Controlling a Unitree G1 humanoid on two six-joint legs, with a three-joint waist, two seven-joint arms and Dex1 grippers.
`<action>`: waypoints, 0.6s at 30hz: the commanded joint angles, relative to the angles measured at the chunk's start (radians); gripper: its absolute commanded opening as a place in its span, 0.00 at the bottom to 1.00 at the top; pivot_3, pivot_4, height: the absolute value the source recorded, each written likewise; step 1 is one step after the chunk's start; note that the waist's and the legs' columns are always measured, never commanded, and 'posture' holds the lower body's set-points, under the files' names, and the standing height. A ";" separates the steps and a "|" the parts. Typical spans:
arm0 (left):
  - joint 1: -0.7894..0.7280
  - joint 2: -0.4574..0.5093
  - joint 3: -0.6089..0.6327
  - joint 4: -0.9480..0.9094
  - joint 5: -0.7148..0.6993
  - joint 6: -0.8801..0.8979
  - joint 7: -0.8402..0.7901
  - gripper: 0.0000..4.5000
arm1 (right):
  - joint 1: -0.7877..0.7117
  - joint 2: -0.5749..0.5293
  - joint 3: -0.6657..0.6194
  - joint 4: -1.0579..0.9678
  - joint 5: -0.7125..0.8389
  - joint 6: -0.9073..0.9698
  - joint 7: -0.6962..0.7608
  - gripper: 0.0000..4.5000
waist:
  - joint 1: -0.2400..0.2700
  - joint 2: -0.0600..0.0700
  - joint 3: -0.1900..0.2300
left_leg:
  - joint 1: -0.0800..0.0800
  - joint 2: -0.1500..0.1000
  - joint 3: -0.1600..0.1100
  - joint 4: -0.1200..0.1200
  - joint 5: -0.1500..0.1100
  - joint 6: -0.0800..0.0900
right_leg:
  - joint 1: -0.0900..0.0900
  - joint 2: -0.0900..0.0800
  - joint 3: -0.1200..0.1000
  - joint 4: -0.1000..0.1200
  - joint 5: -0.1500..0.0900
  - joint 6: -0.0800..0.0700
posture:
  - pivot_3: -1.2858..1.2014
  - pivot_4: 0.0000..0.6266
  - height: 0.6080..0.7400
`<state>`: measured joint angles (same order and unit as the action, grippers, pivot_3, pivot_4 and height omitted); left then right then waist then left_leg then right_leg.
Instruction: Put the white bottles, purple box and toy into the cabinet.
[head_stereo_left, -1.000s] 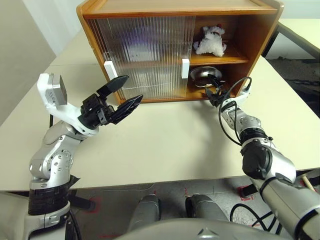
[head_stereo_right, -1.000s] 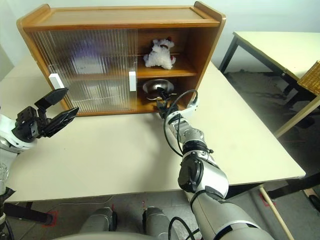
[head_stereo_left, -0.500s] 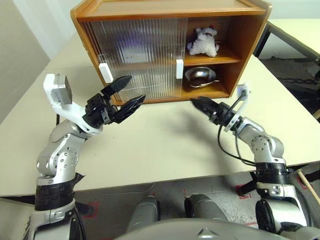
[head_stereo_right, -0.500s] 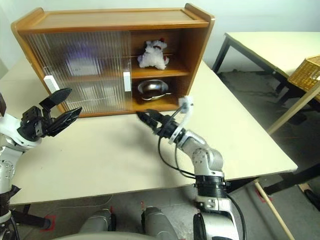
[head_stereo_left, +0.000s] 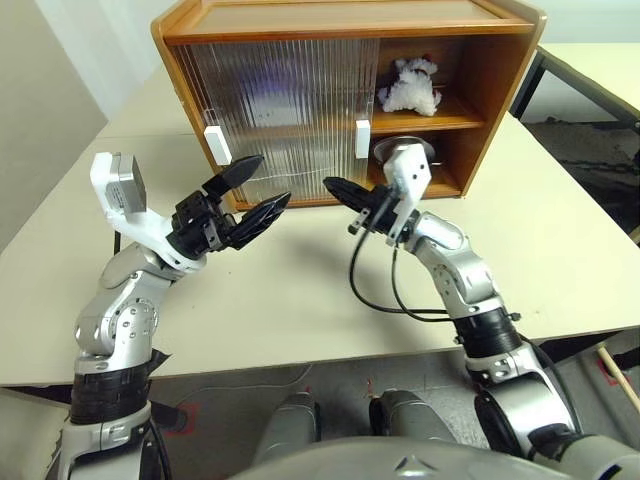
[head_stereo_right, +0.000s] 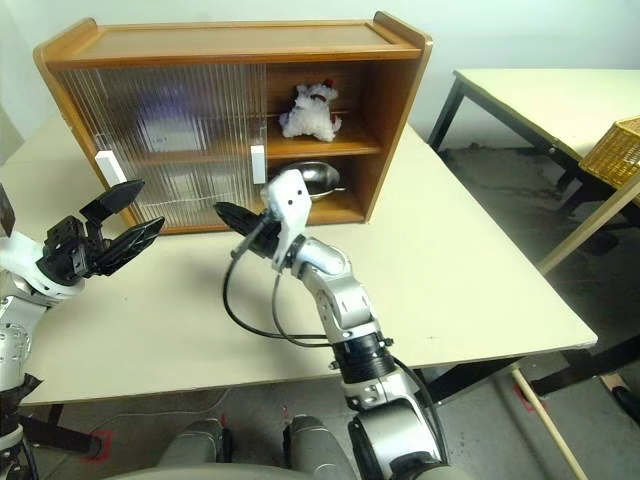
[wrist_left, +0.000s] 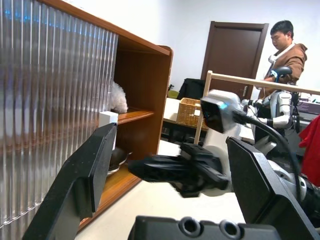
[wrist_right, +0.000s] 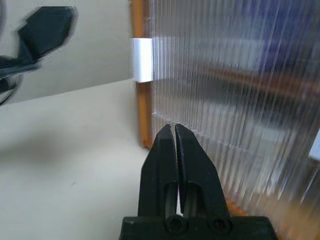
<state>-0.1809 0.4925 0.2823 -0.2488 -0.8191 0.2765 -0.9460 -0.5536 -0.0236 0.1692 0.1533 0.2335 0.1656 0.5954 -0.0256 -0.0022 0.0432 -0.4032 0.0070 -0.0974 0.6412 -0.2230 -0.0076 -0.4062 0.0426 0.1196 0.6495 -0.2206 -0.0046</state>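
Observation:
The cabinet (head_stereo_left: 500, 80) stands at the back of the table with both ribbed doors slid to its left half. Its right half is uncovered. The toy (head_stereo_left: 408, 88) sits on the upper shelf there. The white bottles and purple box are hidden; only blurred shapes show behind the ribbed doors (head_stereo_left: 290, 100). My right gripper (head_stereo_left: 332, 185) is shut on nothing, held in the air in front of the doors below the middle white handle (head_stereo_left: 362, 138). My left gripper (head_stereo_left: 272, 178) is open and empty, facing the right one, near the left white handle (head_stereo_left: 216, 145).
A shiny metal bowl (head_stereo_right: 318, 178) lies on the lower shelf of the uncovered half. Bare tabletop (head_stereo_left: 300, 280) stretches in front of the cabinet. A second table (head_stereo_right: 540, 90) with a wicker basket (head_stereo_right: 615, 150) stands to the right. A person (wrist_left: 284, 50) stands beyond it.
My right arm drew back from the bowl compartment and swung left across the cabinet front, its wrist rolling over and its fingers closing. The left arm has stayed still.

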 joint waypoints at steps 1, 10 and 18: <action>0.009 0.006 0.010 -0.015 0.004 -0.008 0.004 1.00 | -0.048 0.026 -0.003 0.082 -0.048 -0.027 -0.070 0.01 | 0.002 0.000 0.000 | -0.001 0.000 0.000 0.000 0.000 0.000 | -0.001 0.000 0.000 0.000 0.000 -0.002 | 0.53 0.06 1.00; 0.028 -0.002 0.016 -0.029 0.004 -0.018 0.015 1.00 | -0.147 0.088 -0.028 0.220 -0.283 -0.080 -0.512 0.01 | 0.012 0.000 0.000 | -0.008 0.001 0.000 0.000 0.004 0.007 | -0.009 0.000 0.000 0.000 0.000 -0.007 | 0.53 0.06 1.00; 0.034 -0.002 0.013 -0.032 0.001 -0.017 0.017 1.00 | -0.146 0.102 -0.086 0.162 -0.282 -0.013 -0.655 0.01 | 0.023 -0.001 0.000 | -0.013 0.001 0.000 0.000 0.004 0.007 | -0.014 0.000 -0.001 0.000 0.002 -0.004 | 0.53 0.08 1.00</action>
<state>-0.1530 0.4909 0.2945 -0.2665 -0.8192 0.2659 -0.9279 -0.6929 0.0606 0.1288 0.3478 -0.0376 0.1196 -0.0063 -0.0031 -0.0029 0.0429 -0.4164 0.0079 -0.0972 0.6414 -0.2190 -0.0007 -0.4198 0.0425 0.1188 0.6495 -0.2181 -0.0088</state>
